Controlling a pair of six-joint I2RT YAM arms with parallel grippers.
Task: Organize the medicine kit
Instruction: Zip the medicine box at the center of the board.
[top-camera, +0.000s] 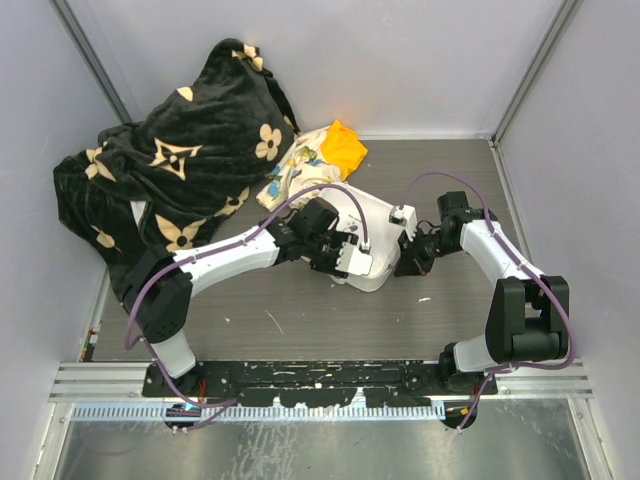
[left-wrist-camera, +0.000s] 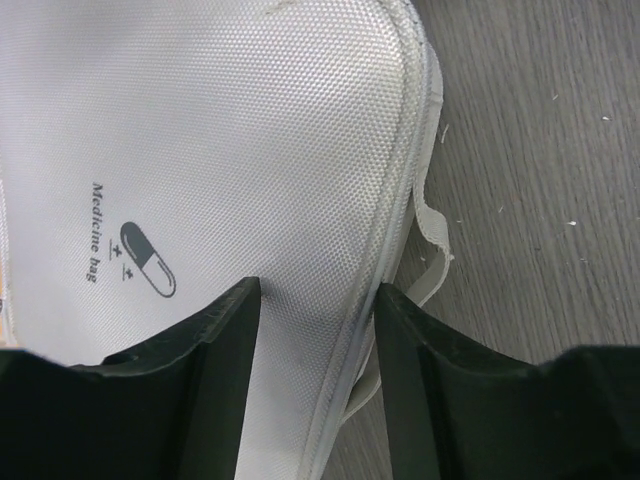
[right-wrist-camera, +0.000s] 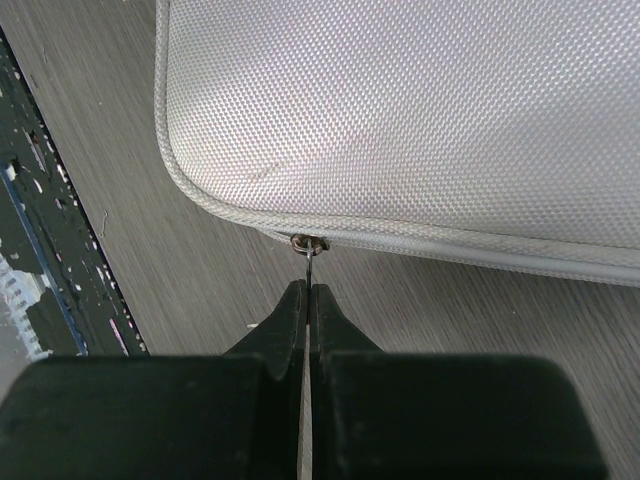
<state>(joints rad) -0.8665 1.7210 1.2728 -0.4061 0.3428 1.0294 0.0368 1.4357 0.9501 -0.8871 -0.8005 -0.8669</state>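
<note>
Both arms are reaching inward; the left gripper (left-wrist-camera: 317, 290) is holding its fingers apart, the right gripper (right-wrist-camera: 308, 290) is pinching its fingers shut on a zip pull (right-wrist-camera: 310, 250).

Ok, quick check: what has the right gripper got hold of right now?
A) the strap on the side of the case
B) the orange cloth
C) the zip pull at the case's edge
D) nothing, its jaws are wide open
C. In the right wrist view, the right gripper has its jaws pressed together on the thin metal zip pull hanging from the seam of the medicine kit.
</note>
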